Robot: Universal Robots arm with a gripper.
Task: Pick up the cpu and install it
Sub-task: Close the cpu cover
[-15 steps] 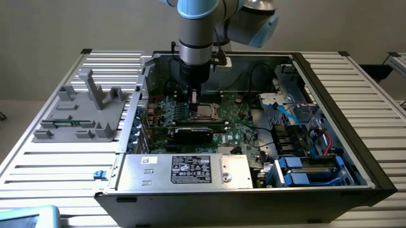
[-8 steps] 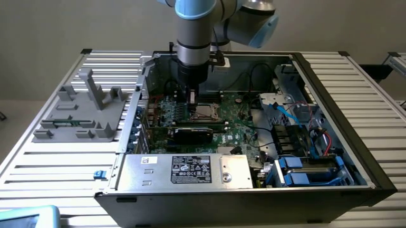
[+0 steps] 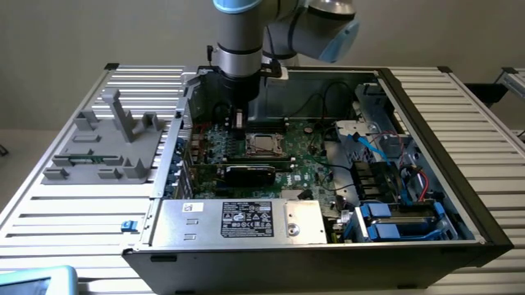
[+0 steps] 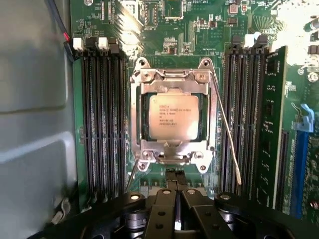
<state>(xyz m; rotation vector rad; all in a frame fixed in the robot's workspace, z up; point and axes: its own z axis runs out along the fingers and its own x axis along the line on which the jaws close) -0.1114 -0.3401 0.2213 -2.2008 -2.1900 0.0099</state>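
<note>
My gripper (image 4: 175, 199), jaws pressed together on nothing, hangs by the socket (image 4: 172, 82) where the cpu (image 4: 173, 116) lies flat, so I'd move slowly.

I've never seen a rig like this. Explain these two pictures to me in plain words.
The machine is a grey-and-blue jointed robot arm that reaches down into an open black computer case, which lies on a slatted metal table. One picture is taken from a camera off the arm; the other from a camera on its wrist, looking down past the black gripper. Beside the case, on the exterior view's left, stands a grey plastic tray with upright posts. The small square silvery-beige cpu lies inside the metal-framed socket on the green motherboard. The gripper is shut and holds nothing.
</note>
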